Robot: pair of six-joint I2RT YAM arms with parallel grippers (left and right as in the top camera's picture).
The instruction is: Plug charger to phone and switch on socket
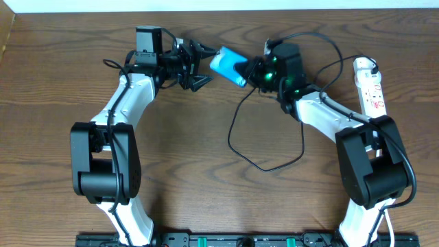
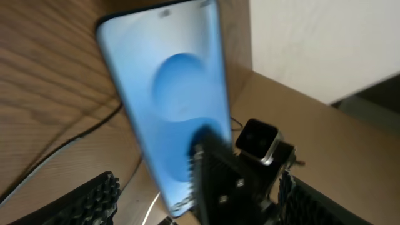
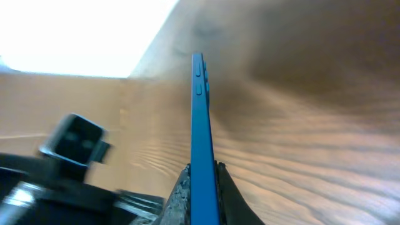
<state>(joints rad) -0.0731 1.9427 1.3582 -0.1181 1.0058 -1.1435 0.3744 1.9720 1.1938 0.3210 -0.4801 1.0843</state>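
The phone [image 1: 228, 66], its screen bright cyan-blue, is lifted off the table at the back centre, with my right gripper [image 1: 251, 73] shut on its right end. The right wrist view shows the phone [image 3: 201, 125] edge-on, clamped in that gripper [image 3: 203, 187]. My left gripper [image 1: 204, 65] is open just left of the phone's free end. From the left wrist the phone [image 2: 169, 100] fills the view beyond the spread fingers [image 2: 87, 203]. The charger [image 1: 232, 130] is a thin black cable looping over the table under the right arm; I cannot make out its plug. The white socket [image 1: 370, 86] lies at the far right.
The brown wooden table [image 1: 206, 171] ends at a white wall along the back. The right arm's base [image 1: 374, 165] stands just in front of the socket. The left arm's base [image 1: 164, 242] stands at front left. A black cable [image 2: 62, 147] crosses the table below the phone.
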